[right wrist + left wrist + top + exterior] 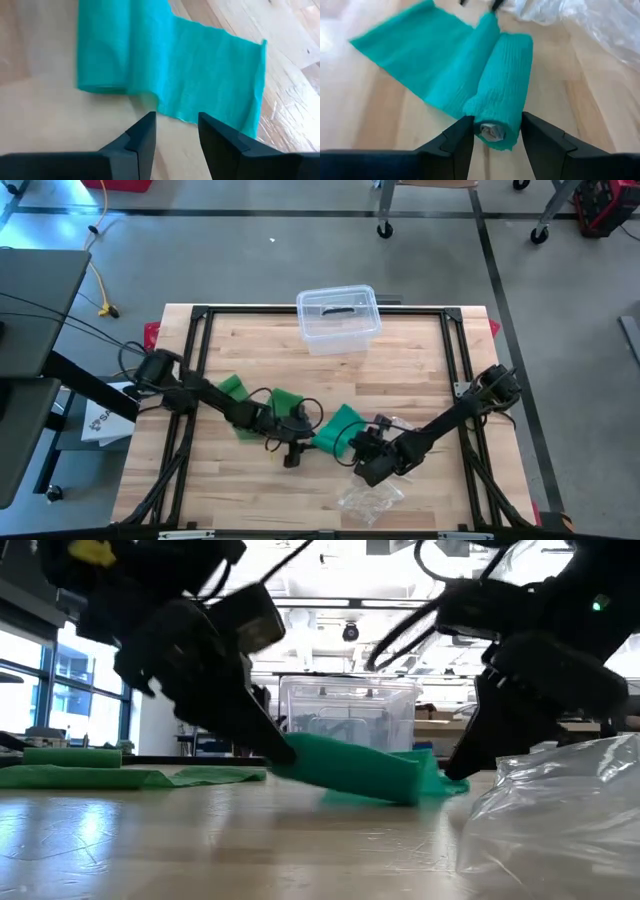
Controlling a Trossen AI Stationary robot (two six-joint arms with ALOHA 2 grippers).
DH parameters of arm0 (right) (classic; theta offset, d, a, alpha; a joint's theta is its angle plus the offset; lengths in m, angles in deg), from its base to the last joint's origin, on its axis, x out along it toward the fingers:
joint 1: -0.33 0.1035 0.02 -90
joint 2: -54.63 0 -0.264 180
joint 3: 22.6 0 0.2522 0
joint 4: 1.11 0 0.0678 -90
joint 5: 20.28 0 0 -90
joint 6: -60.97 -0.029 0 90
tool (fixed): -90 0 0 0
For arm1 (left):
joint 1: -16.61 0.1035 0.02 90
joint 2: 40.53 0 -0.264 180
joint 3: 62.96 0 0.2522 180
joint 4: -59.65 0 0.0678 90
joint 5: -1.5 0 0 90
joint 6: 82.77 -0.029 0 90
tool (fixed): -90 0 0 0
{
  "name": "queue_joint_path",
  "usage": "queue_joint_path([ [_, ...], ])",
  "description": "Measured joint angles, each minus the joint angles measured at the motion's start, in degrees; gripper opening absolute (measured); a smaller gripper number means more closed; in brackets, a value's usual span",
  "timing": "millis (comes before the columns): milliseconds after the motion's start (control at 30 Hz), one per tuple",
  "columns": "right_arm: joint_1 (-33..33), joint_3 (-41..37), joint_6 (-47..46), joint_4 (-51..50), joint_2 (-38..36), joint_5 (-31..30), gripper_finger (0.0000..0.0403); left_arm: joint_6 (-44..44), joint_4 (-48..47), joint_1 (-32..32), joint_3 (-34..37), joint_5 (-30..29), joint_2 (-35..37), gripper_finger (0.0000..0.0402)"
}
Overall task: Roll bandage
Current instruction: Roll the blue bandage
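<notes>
A teal bandage lies at the table's middle. Its rolled part point(505, 75) runs on into a flat band point(210, 70) spread over the wood. My left gripper point(492, 145) is part open around the roll's near end; in the high view it point(303, 436) comes in from the left. My right gripper point(175, 131) stands open at the flat band's edge, coming from the right point(360, 444). I cannot tell whether it touches the band. More green bandage point(236, 388) lies under the left arm. My left gripper pinches the roll's open end point(492, 131) between its two fingers point(462, 142), one on each side of the roll. The fingers slant down from the table's left and lie along the roll. The held end is raised, and the other end point(405, 790) rests on the table.
A clear lidded bin point(338, 318) stands at the far middle. A crumpled clear plastic bag point(370, 498) lies near the front edge, by the right gripper. A black frame point(200, 350) runs around the table. Bare wood lies to the far right.
</notes>
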Motion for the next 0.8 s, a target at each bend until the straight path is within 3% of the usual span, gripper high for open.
queue_joint_path([
  [233,0.5,0.7,0.5,0.5,0.0,1.3,0.0138,1.0,-8.7,-1.6,0.1,-1.9,2.4,0.0154],
  [600,2.5,0.7,-2.3,0.0,0.0,1.4,0.0138,2.3,-11.9,-2.1,0.6,-2.5,3.3,0.0188],
  [800,3.7,0.6,-1.5,1.9,0.0,1.3,0.0138,-0.1,-5.0,-4.1,0.6,-3.3,0.1,0.0186],
])
